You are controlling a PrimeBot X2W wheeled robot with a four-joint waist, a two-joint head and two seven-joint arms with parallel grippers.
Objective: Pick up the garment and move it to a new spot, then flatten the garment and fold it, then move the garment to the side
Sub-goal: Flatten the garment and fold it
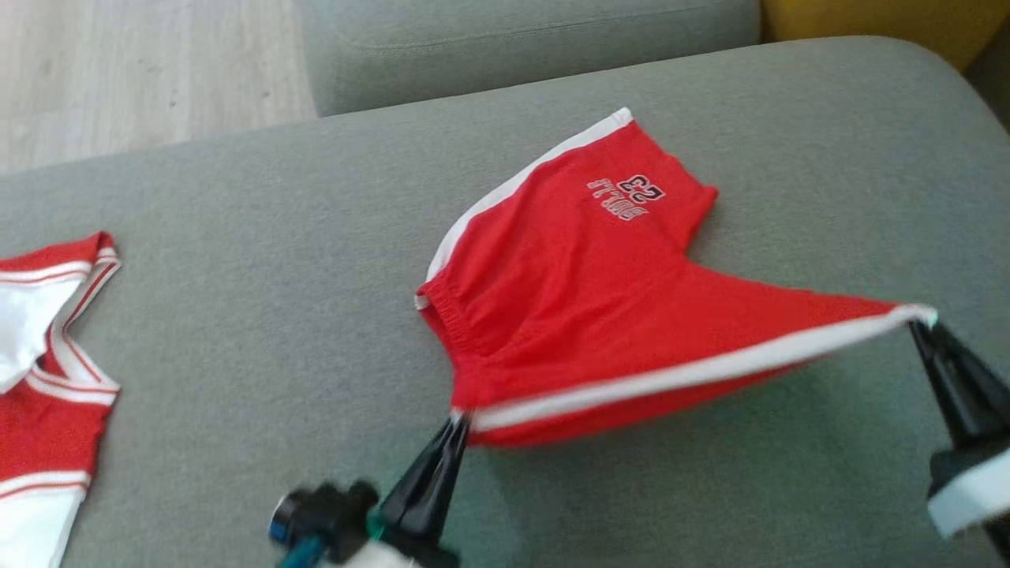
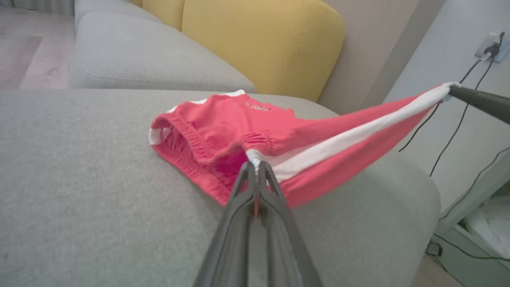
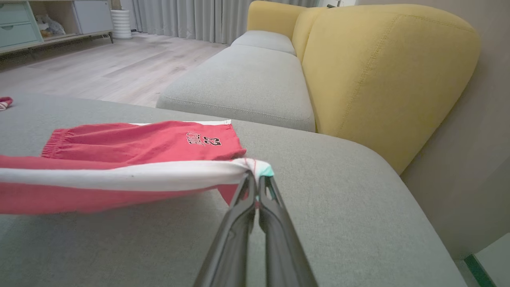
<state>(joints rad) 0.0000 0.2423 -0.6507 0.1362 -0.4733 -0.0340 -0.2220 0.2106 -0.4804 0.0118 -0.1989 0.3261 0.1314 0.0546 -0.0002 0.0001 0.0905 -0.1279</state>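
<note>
Mid-frame, left gripper (image 1: 459, 420) and right gripper (image 1: 919, 325) each pinch the shorts (image 1: 568, 292), stretching the white stripe (image 1: 678, 375).

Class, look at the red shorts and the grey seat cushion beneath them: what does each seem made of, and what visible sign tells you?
Red shorts: soft matte knit, perhaps cotton or polyester jersey; the cloth drapes, wrinkles, and gathers at the elastic waistband. Grey seat cushion: matte woven upholstery fabric, judging by its fine flecked texture.
</note>
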